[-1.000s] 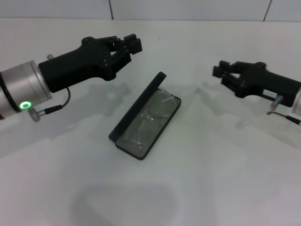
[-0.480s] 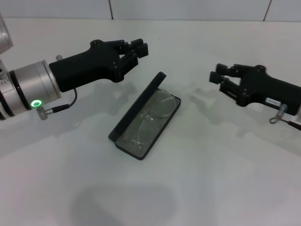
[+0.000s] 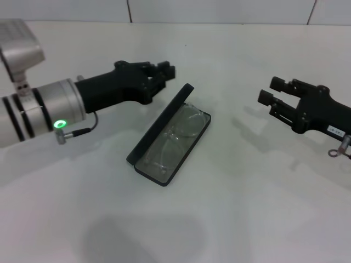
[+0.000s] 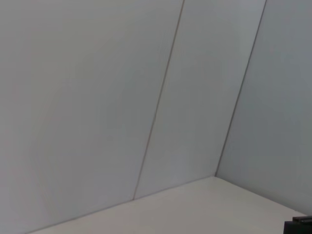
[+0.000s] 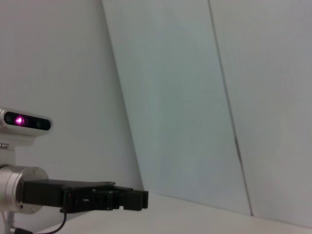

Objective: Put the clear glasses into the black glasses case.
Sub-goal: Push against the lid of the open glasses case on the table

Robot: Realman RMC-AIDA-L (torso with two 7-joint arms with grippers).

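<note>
White surface [image 3: 247,219]: we are seeing the clear glasses [image 3: 175,137] lying inside the open black glasses case [image 3: 143,147]. Left gripper [image 3: 167,73] is hovering beside the lid, jaws narrow; right gripper [image 3: 272,94] is hovering well apart, jaws parted.

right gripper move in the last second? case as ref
Yes. In the head view the right gripper has pulled back toward the robot's right, away from the black glasses case, which has stayed put with the clear glasses inside.

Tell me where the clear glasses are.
In the head view, the clear glasses lie inside the open black glasses case at table centre, between both end effectors.
</note>
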